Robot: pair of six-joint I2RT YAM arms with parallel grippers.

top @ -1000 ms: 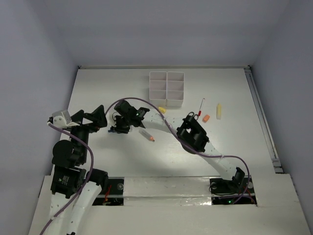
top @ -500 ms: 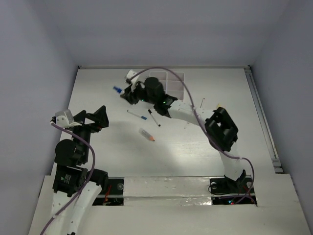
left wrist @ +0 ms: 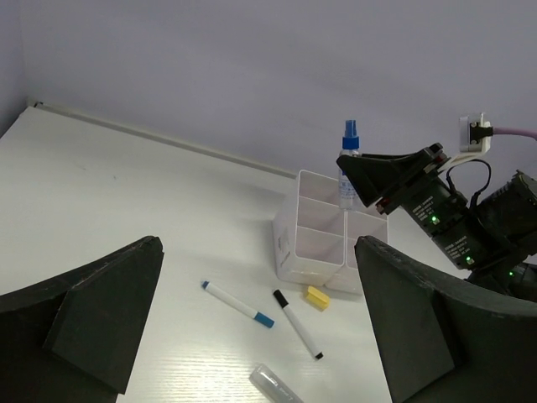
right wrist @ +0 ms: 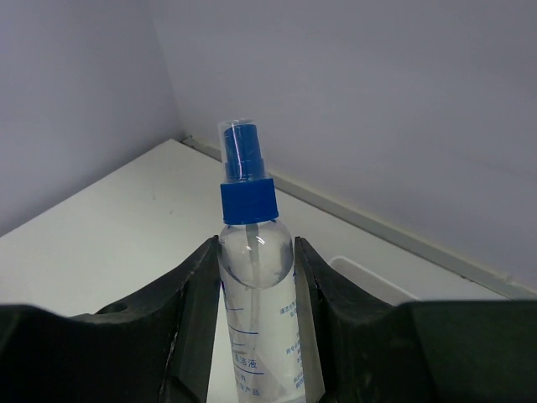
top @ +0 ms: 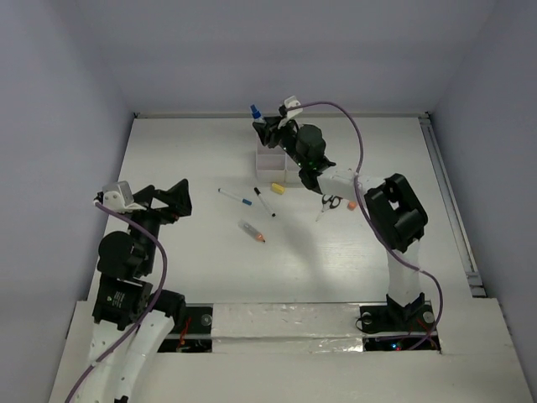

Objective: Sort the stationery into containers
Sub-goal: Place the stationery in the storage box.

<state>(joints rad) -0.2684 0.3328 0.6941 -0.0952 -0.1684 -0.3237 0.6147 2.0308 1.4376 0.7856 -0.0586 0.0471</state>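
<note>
**At the far end of the white worktop** (top: 180, 147), the right end effector (top: 266, 126) is clamped on a clear spray bottle with a blue cap (right wrist: 255, 281). The bottle stands upright between the two black fingers (right wrist: 195, 323), which press against its sides. In the left wrist view its base sits at about rim height over the rear of the white organiser tray (left wrist: 294, 252), near the divider between the two columns. Which compartment lies beneath it cannot be told.

The left end effector (top: 178, 201) hangs over the left part of the worktop, well apart from the tray, with its fingers spread wide and nothing between them.

Loose stationery lies on the worktop near the tray:
- A yellow eraser (top: 277, 188) lies just beside the tray's near wall.
- A blue-capped pen (top: 235, 197) and a black-capped pen (top: 264, 202) lie close together, nearer the arms.
- A clear tube with an orange tip (top: 252, 232) lies nearer still.
- Black-handled scissors (top: 329, 201) lie beside the right arm.
- An orange eraser (top: 352, 204) is partly hidden by the right arm.
</note>
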